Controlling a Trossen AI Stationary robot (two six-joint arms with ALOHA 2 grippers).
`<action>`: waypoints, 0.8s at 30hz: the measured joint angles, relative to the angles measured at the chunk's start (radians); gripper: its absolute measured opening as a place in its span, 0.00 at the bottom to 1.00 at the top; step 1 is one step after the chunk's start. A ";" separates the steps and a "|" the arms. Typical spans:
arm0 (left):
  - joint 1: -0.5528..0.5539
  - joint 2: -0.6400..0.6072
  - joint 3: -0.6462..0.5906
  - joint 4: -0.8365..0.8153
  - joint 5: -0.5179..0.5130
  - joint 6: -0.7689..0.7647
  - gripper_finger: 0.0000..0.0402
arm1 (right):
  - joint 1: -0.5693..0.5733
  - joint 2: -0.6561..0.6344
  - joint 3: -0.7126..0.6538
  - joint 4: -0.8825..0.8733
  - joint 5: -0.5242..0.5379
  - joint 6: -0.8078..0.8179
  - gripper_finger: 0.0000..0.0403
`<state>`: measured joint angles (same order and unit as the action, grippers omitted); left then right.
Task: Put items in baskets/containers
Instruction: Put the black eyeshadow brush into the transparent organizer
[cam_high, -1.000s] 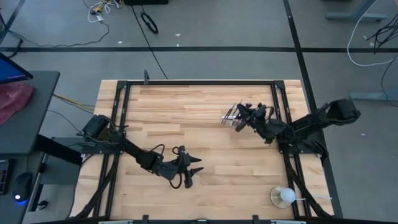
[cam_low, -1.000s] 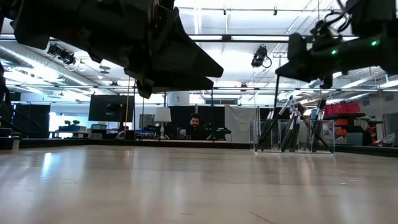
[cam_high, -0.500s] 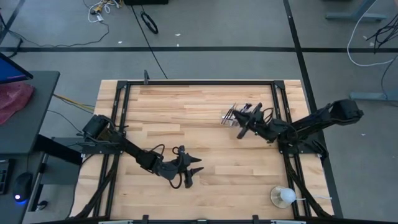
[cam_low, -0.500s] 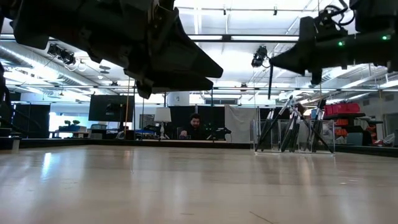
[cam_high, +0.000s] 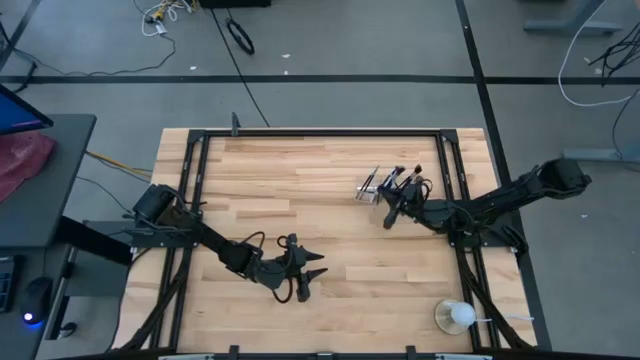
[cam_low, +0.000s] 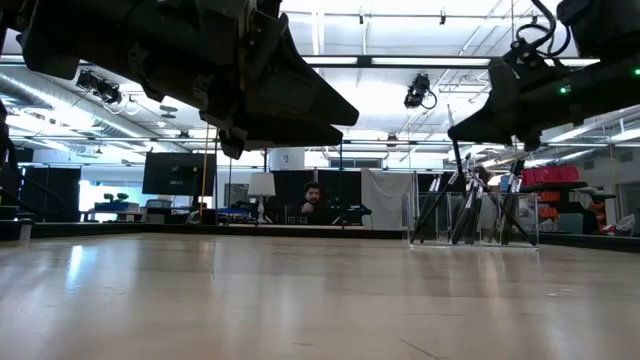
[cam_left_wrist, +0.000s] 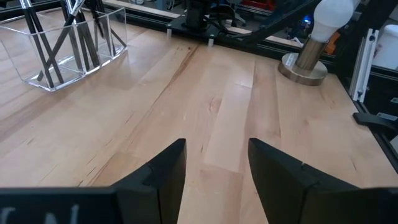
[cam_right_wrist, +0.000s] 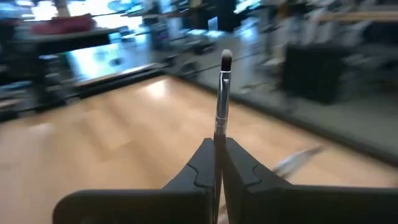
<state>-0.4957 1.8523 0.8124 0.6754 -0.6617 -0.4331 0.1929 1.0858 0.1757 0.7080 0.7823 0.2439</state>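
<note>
Nearest the front edge of the table (cam_high: 330, 215), left gripper (cam_high: 310, 272) hovering with jaws parted, holding nothing. Off to the front right corner, a silver stand (cam_high: 455, 316) with a white ball. Farther back, right gripper (cam_high: 391, 215) pinched tight on one brush (cam_right_wrist: 222, 102), just beside the clear tray (cam_high: 371, 188) with more brushes (cam_left_wrist: 62, 37) standing inside.

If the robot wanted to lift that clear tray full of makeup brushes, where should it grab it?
Probably by a side wall of the clear tray, coming down from above with the jaws straddling the thin upright wall. The brushes lean inside and stick out past the rim, so a wall section clear of the handles looks safest. The waiting left gripper stands open; the right gripper holds a brush.
</note>
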 joint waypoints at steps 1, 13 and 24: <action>0.000 0.000 0.000 0.000 0.000 0.000 0.45 | -0.003 -0.009 0.000 -0.002 0.043 -0.022 0.01; 0.017 0.000 0.000 0.000 0.000 0.000 0.45 | -0.133 -0.031 0.000 0.195 0.159 -0.142 0.01; 0.017 0.000 0.000 0.000 0.000 -0.001 0.45 | -0.268 0.016 0.000 0.223 0.123 -0.209 0.02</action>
<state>-0.4789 1.8526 0.8124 0.6754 -0.6617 -0.4339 -0.0747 1.1023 0.1757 0.9311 0.9054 0.0345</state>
